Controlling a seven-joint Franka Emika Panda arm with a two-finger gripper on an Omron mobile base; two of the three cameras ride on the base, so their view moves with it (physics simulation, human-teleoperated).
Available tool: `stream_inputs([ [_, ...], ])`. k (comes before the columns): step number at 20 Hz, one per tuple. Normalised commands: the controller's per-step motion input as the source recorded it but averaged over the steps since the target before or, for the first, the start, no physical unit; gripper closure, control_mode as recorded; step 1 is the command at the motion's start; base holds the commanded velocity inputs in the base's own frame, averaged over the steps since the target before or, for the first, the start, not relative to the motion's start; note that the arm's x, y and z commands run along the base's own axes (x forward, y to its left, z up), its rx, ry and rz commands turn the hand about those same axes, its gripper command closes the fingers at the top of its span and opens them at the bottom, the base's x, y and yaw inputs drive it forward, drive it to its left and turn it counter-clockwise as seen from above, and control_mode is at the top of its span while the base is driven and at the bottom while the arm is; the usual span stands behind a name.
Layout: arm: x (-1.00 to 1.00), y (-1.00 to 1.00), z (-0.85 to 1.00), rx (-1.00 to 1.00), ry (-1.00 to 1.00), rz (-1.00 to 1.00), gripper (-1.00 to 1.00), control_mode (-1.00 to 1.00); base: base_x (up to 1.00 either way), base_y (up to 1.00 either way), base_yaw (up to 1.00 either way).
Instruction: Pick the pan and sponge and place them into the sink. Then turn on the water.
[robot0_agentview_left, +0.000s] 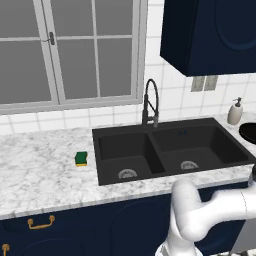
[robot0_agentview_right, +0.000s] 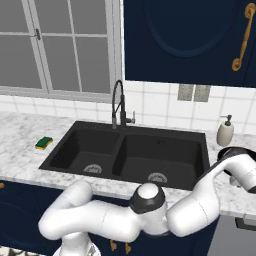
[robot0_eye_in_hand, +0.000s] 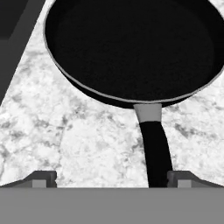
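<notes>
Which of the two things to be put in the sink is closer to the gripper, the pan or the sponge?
The pan: its handle runs up between the open gripper fingertips. The sponge lies far off, beyond the sink.

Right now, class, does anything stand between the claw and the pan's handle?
Nothing visible does. In the hand view the open claw hovers over bare marble counter, with the pan just ahead and its handle running back beside one fingertip.

pan (robot0_eye_in_hand: 131, 48): round, black, grey-rimmed, upright on marble right of the sink
sponge (robot0_agentview_left: 81, 158): green over yellow, flat, just left of the sink
sink (robot0_agentview_left: 170, 127): black double basin
</notes>
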Motion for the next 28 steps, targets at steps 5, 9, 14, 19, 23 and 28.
stream_inputs([
  [5, 0.15, -0.35, -0.10, 0.01, 0.06, 0.11, -1.00, -1.00, 0.00, 0.00, 0.00],
  [9, 0.15, -0.28, -0.03, 0.03, 0.07, 0.08, -1.00, -1.00, 0.00, 0.00, 0.00],
  [14, 0.11, -0.14, -0.15, 0.01, 0.14, 0.08, -1.00, -1.00, 0.00, 0.00, 0.00],
  [19, 0.00, -0.15, -0.02, 0.03, 0.07, 0.09, -1.00, -1.00, 0.00, 0.00, 0.00],
  [23, 0.00, -0.08, 0.00, 0.00, 0.01, 0.06, -1.00, -1.00, 0.00, 0.00, 0.00],
  [28, 0.00, -0.22, 0.03, 0.03, 0.04, 0.00, -1.00, -1.00, 0.00, 0.00, 0.00],
])
